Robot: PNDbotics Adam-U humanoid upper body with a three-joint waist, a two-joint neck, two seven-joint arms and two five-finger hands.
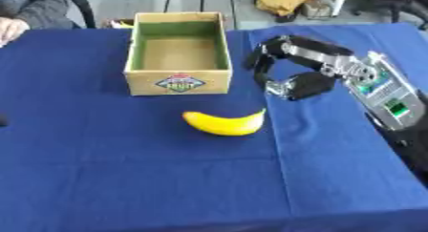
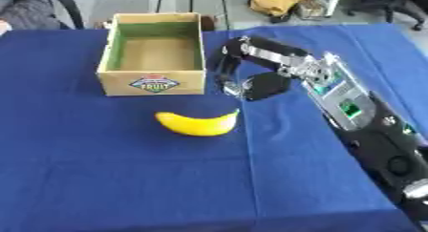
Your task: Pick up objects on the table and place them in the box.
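Right hand (image 1: 293, 78) reaches in from the right side, above the blue cloth (image 1: 125, 178), just right of the box (image 1: 178, 80) and up-right of the banana (image 1: 224, 123). Its fingers are curved downward with the thumb set apart from them; nothing is held between them, so the hand reads as open and not yet on anything. Left hand shows in neither view. The banana lies on the cloth in front of the box, near its front right corner, ends curving upward in the view, apart from the box and apart from the hand. The box stands upright, open-topped, and looks empty. Judged step: approach and grasp of the banana. To do it well: bring the hand down and toward the near-left until the banana's thick middle sits between thumb and fingers, approaching across the short axis rather than along its length, since the curved skin may roll or slip out at the tips. Close only once both sides are covered. Lift clear of the box's front wall before moving over the opening, then release low inside.
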